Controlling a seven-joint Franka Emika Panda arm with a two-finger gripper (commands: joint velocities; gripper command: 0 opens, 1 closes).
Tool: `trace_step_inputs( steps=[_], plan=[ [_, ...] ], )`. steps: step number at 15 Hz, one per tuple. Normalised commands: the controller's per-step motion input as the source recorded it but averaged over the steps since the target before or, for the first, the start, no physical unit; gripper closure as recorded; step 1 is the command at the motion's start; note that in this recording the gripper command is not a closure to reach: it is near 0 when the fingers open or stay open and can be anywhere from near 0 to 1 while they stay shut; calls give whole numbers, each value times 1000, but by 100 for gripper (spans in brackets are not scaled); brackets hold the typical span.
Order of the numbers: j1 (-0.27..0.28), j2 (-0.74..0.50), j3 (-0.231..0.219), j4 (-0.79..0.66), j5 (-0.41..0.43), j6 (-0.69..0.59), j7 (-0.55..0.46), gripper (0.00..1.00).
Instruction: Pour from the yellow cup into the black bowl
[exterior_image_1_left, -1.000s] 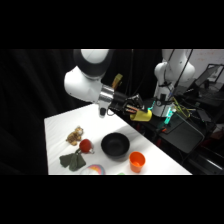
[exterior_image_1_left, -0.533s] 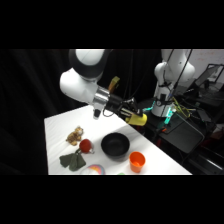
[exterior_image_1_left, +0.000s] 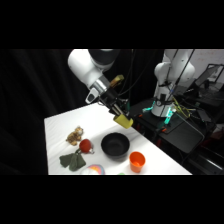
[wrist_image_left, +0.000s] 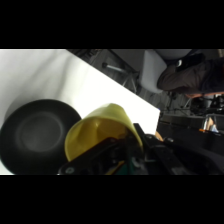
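One yellow cup (exterior_image_1_left: 123, 120), one black bowl (exterior_image_1_left: 115, 146), one orange cup (exterior_image_1_left: 136, 161), plus a small brownish toy (exterior_image_1_left: 75, 135), a red ball-ish thing (exterior_image_1_left: 85, 145) and a dark green cloth-like lump (exterior_image_1_left: 72, 160), all but the yellow cup on the white table (exterior_image_1_left: 60, 125). The gripper (exterior_image_1_left: 119, 115) is pinching the yellow cup, fingers closed in on it, holding it tipped well over in the air above the bowl's far rim, not touching the bowl. In the wrist view the cup (wrist_image_left: 100, 131) shows its open mouth right beside the bowl (wrist_image_left: 37, 132), which looks empty inside. Compared with half a second ago, the arm has swung the cup closer over the bowl and a bit lower; everything on the table sits where it was.
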Motion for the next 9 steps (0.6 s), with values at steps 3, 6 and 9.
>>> trace_step_inputs(
  steps=[3,6,9],
  plan=[
    [-19,-461,-72,-554,54,771,-31,12],
    [-76,-236,-105,-317,73,708,-17,12],
    [-136,-89,-117,-148,88,633,-1,12]
  ],
)
